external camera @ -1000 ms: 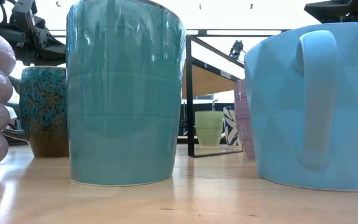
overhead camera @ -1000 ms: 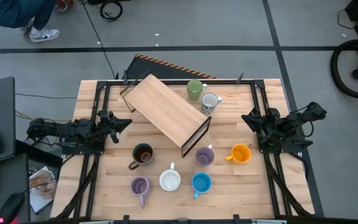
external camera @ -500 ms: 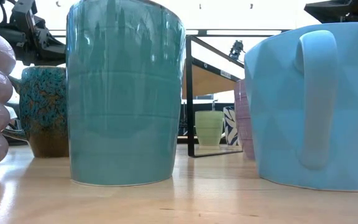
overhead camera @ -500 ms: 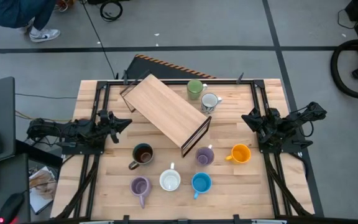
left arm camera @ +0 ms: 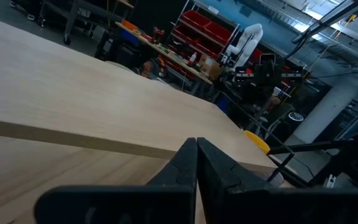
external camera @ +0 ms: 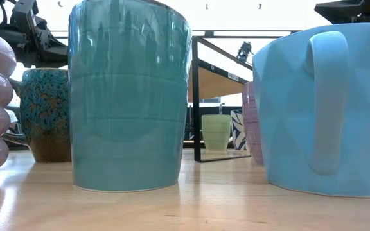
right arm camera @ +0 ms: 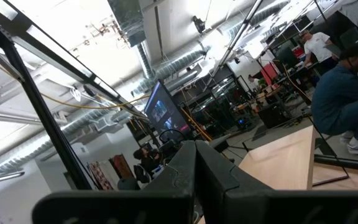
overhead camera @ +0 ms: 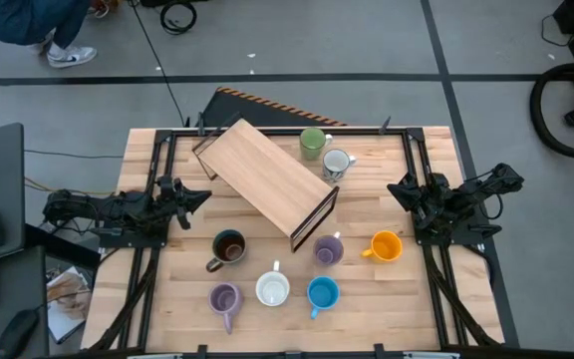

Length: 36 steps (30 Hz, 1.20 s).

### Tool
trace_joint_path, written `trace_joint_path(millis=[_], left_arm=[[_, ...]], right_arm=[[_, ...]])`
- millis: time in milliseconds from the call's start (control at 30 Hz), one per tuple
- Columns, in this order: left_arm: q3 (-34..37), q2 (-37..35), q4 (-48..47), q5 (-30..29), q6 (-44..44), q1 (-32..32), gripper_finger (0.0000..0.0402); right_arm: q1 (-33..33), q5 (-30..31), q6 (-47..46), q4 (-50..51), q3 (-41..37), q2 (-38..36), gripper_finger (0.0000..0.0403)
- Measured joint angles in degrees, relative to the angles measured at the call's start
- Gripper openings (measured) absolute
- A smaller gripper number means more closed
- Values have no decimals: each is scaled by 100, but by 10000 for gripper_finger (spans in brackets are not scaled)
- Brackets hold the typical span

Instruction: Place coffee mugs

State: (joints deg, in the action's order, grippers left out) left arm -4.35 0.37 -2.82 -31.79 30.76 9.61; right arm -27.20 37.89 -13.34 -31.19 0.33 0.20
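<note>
Several coffee mugs stand upright on their bases on the wooden table. Green (overhead camera: 313, 144) and white patterned (overhead camera: 336, 164) stand at the far side, beside a wooden shelf (overhead camera: 267, 184). Dark brown (overhead camera: 228, 248), lavender (overhead camera: 328, 249) and orange (overhead camera: 385, 245) make a middle row. A second lavender mug (overhead camera: 224, 299), white (overhead camera: 272, 289) and blue (overhead camera: 322, 293) stand near the front. My left gripper (overhead camera: 205, 195) waits shut at the table's left edge, its fingers (left arm camera: 196, 149) together. My right gripper (overhead camera: 391, 189) waits shut at the right edge. Neither touches a mug.
The slanted wooden shelf with its dark metal frame (overhead camera: 315, 217) takes up the table's middle and far left. In the low view, the front mugs (external camera: 130, 96) fill the picture. A person (overhead camera: 28, 20) crouches beyond the far left corner. Bare table lies between each gripper and the mugs.
</note>
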Motion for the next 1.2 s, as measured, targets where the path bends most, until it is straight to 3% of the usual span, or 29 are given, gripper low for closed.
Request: trace_joint_path(millis=[233, 367, 500, 733, 900, 967, 1200], left_arm=[[-1, -1, 536, -95, 7, -3, 9], [-1, -1, 919, -650, -503, -7, 9], [-1, -1, 1136, -1017, -912, -7, 9], [-1, -1, 1448, -1710, -1256, -7, 9], [-1, -1, 1839, -2376, -1576, -67, 9], [-1, -1, 2193, -2308, -1967, -161, 9], [-7, 44, 3305, -871, -2977, -596, 9]], right_arm=[[1, 0, 1, -3, 0, 0, 14], [4, 14, 48, -46, 0, -1, 14], [9, 175, 901, -224, 3, -1, 14], [11, 1366, 2154, 37, 300, 30, 14], [43, 1976, 2455, 46, 511, 113, 14], [87, 1963, 2641, 56, 630, 177, 14], [371, 2244, 3064, 293, 1217, 554, 14]])
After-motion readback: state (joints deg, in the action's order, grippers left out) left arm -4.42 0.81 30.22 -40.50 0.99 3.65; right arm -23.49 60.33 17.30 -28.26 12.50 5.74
